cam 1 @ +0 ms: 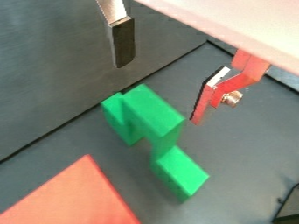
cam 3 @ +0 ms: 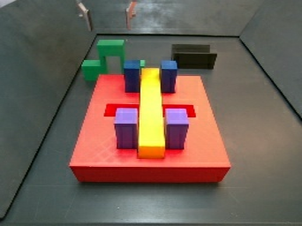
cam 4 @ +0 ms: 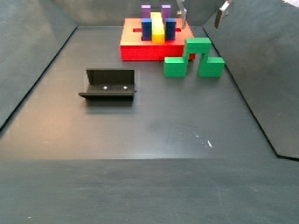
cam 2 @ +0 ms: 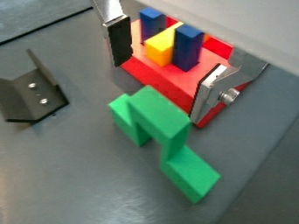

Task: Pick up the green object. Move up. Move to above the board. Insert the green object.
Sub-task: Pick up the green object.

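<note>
The green object (cam 2: pixel 156 127) is a bright green piece with a taller middle arch and two lower wings. It lies on the dark floor next to the board in both side views (cam 3: pixel 106 56) (cam 4: pixel 193 58). The board (cam 3: pixel 106 150) is a red slab bearing blue and purple blocks and a long yellow bar (cam 3: pixel 150 110). It also shows in a wrist view (cam 2: pixel 162 80). My gripper (cam 2: pixel 160 87) is open and empty, hanging above the green object with one finger on either side of it (cam 1: pixel 162 86). In both side views only its fingers show, at the upper edge (cam 3: pixel 106 11) (cam 4: pixel 205 10).
The fixture (cam 4: pixel 108 86), a dark trough-shaped bracket with a flat base, stands on the floor apart from the board, and also shows in a wrist view (cam 2: pixel 30 92). Grey walls enclose the dark floor on several sides.
</note>
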Motion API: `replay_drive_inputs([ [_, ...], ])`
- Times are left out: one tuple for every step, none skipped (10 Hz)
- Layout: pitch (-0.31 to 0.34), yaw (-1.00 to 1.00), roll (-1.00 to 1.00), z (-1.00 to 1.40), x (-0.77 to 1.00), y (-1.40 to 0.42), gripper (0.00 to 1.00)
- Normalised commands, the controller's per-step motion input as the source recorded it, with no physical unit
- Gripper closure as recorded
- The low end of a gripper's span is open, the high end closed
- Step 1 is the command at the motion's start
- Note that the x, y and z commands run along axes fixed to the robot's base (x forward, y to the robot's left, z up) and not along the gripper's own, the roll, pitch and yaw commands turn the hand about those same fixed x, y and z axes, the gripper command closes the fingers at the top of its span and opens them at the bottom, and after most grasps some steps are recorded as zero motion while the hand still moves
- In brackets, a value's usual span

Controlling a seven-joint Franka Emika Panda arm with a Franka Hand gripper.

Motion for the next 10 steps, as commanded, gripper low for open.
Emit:
replay_drive_inputs([
  [0.0, -0.13, 0.38, 0.0, -0.09, -0.3, 0.0],
  [0.0, -0.13, 0.32, -0.04, -0.06, -0.06, 0.0],
  [0.0, -0.25, 0.34, -0.04, 0.0, 0.0, 0.0],
  [0.0, -0.28, 0.32, -0.02, 0.0, 0.11, 0.0],
  [0.007, -0.22, 0.31, -0.02, 0.0, 0.17, 0.0],
  [0.0, -0.09, 0.23, -0.03, 0.05, 0.31, 0.0],
  [0.0, 0.0, 0.07, -0.07, 0.0, 0.17, 0.0],
  [-0.083, 0.03, 0.0, -0.4, -0.03, 0.0, 0.0],
  [-0.106, 0.17, -0.04, -0.37, -0.07, 0.0, 0.0],
  [-0.1, 0.2, -0.04, -0.22, -0.03, -0.07, 0.0],
])
